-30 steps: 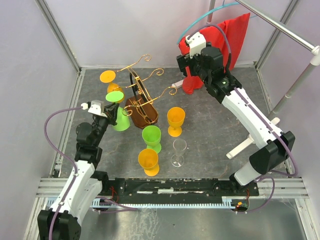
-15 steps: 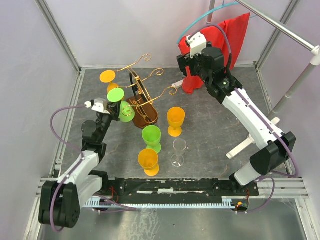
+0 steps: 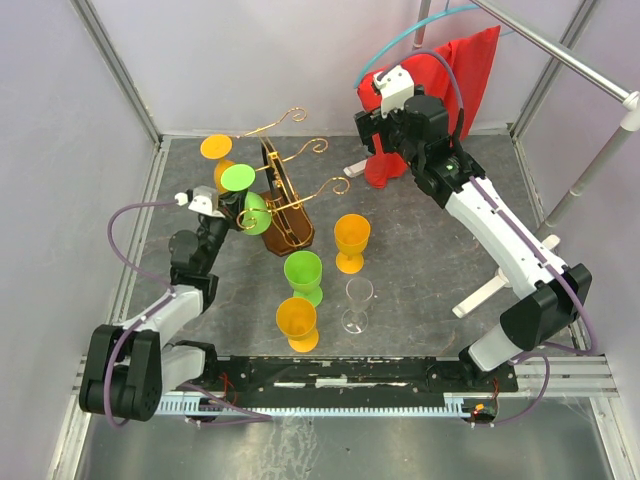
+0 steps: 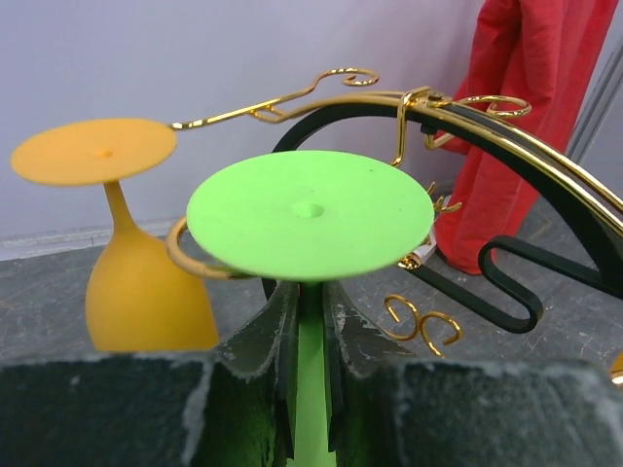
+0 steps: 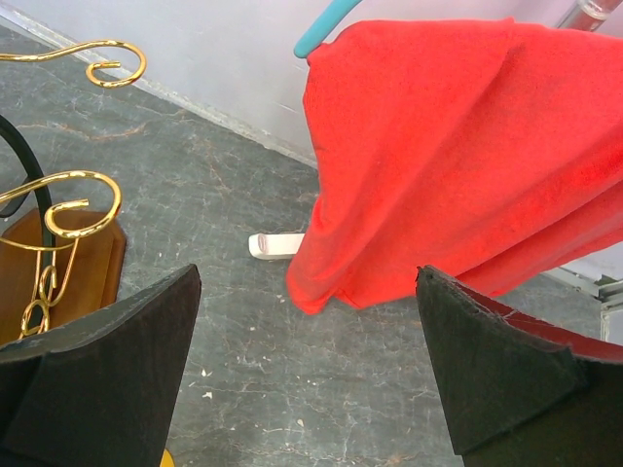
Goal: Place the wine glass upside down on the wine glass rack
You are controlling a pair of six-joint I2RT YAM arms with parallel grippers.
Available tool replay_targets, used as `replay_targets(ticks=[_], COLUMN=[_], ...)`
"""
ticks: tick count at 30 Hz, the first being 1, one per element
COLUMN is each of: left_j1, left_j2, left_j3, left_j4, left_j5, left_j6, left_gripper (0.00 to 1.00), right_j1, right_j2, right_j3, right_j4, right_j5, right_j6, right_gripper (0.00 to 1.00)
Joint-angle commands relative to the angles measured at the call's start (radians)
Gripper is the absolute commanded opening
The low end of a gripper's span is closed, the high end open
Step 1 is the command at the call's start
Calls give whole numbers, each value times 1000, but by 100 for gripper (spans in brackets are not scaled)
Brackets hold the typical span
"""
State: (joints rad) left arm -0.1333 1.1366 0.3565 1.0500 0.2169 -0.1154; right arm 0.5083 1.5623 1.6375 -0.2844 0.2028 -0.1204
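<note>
Beside gold-wire rack (image 3: 287, 226): inverted green glass (image 4: 310, 212), stem (image 4: 311, 399) clamped by left claw (image 4: 310, 336); right claw (image 5: 307, 292) agape.

Six wine glasses (image 3: 351, 240), one rack (image 3: 288, 226)

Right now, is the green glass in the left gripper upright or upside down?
Upside down: the green glass has its flat foot on top, and its stem runs down between the fingers of the left gripper, which clamp it.

Gripping upside-down green wine glass (image 3: 240, 180) with left gripper (image 3: 234, 207), at left side of wine glass rack (image 3: 288, 232), near inverted orange glass (image 3: 215, 149).
</note>
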Motion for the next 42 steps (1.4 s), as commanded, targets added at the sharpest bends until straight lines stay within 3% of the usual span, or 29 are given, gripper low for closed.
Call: replay_targets(ticks=[1,12,21,28,34,39,42], left_j1=[-11,-10,-10,-9,-23,-28,-31], left_j2=[7,79,-30,-161,-122,-54,-41], left_j3=[59,77,1,-40,-16,-7,-5], left_j4=[64,80,58,-51,-75,-22,-13], left_j5=[-3,-126,-225,-146,-36,-33,-43], left_j6=[-20,-15,50,68,45,33,27], left_gripper=[3,3,3,3,6,23,41], right_j1=[-5,-5,-6,-5,-7,-5,-5], right_j2=[-36,-34,-31,-26,-23,-26,-28], right_j3=[1,7,10,9,7,4,8], right_j4=[48,46,45,49,50,47,41], right_j5=[1,-5,-15,-20,-32,-42,-44], right_j6=[-5,-7,-17,-17,0,11,13], right_gripper=[99,99,99,99,99,99,100])
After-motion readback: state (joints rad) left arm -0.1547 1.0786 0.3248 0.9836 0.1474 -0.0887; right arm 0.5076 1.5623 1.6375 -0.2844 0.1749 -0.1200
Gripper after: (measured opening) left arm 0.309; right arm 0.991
